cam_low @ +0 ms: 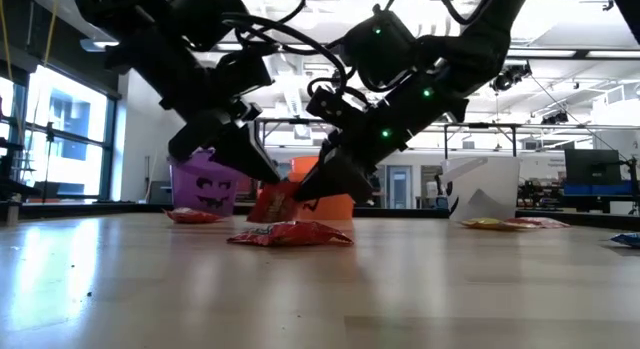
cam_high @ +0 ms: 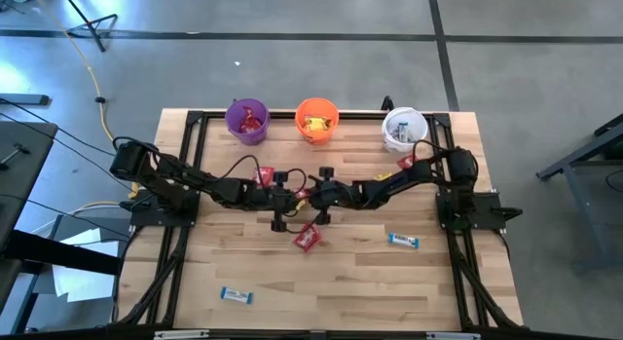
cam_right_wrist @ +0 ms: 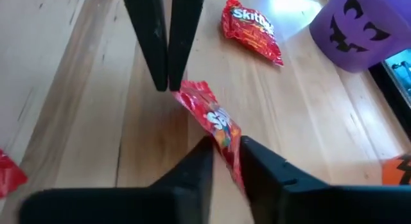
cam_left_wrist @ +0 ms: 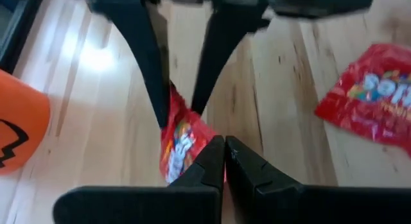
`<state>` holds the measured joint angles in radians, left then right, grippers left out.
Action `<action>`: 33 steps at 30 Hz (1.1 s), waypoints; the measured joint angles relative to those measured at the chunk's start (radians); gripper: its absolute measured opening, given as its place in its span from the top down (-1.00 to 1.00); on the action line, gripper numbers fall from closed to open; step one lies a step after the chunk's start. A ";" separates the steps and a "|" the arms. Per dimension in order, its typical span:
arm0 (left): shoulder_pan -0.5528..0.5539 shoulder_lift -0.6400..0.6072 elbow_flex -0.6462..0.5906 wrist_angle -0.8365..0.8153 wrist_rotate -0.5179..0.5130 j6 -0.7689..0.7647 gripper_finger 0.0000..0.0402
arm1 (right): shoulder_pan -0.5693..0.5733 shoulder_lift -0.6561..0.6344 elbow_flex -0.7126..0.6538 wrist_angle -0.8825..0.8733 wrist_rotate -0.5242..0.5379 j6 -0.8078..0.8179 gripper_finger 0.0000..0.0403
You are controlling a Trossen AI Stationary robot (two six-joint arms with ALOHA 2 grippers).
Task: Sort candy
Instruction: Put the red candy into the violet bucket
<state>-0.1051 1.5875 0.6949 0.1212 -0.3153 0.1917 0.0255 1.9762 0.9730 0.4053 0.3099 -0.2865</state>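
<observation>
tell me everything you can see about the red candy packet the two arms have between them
The red packet is a small, flat, glossy wrapper with white lettering and coloured sweets printed on it, slightly crumpled. It hangs tilted just above the wooden table, near mid-table in front of the orange bucket. Both claws are at it from opposite ends: the left claw shut on one edge, the right claw still closing on the other. Nothing else touches it.

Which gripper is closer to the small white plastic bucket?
Right. The right gripper is mid-table, toward the white bucket; the left gripper faces it from farther off, pinching one red candy packet as the right closes on it.
</observation>
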 joint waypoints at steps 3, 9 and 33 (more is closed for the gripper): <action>0.003 0.000 0.000 0.017 0.036 -0.004 1.00 | 0.000 0.000 0.000 0.004 -0.001 -0.014 0.90; 0.030 -0.002 -0.034 0.106 0.101 -0.032 0.99 | 0.000 0.000 0.000 0.006 0.000 -0.025 0.97; -0.102 -0.792 -0.470 0.168 0.066 -0.067 0.57 | -0.204 0.039 0.394 0.049 -0.094 -0.027 1.00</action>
<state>-0.2068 0.7958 0.2246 0.2891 -0.2489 0.1249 -0.1783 2.0151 1.3674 0.4540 0.2158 -0.3138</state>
